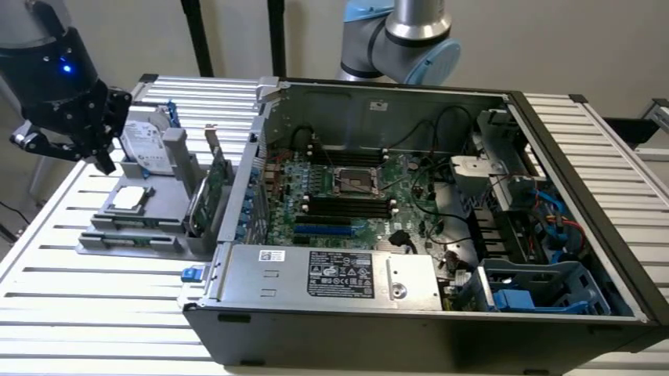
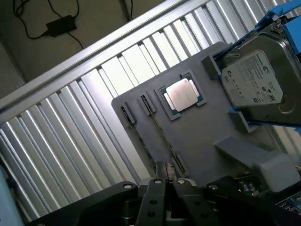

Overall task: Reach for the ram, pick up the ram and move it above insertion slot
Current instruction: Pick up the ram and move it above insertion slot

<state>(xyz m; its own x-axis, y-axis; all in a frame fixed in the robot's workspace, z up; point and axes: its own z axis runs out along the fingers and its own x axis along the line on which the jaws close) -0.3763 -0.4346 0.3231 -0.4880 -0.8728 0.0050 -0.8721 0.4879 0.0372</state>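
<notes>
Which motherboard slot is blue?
The short slot nearest the silver power supply. The long slots beside it are all black.

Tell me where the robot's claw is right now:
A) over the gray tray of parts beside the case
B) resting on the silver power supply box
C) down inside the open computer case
A: the claw hangs over the gray tray, outside the computer case and toward the exterior view's left of it.
</notes>
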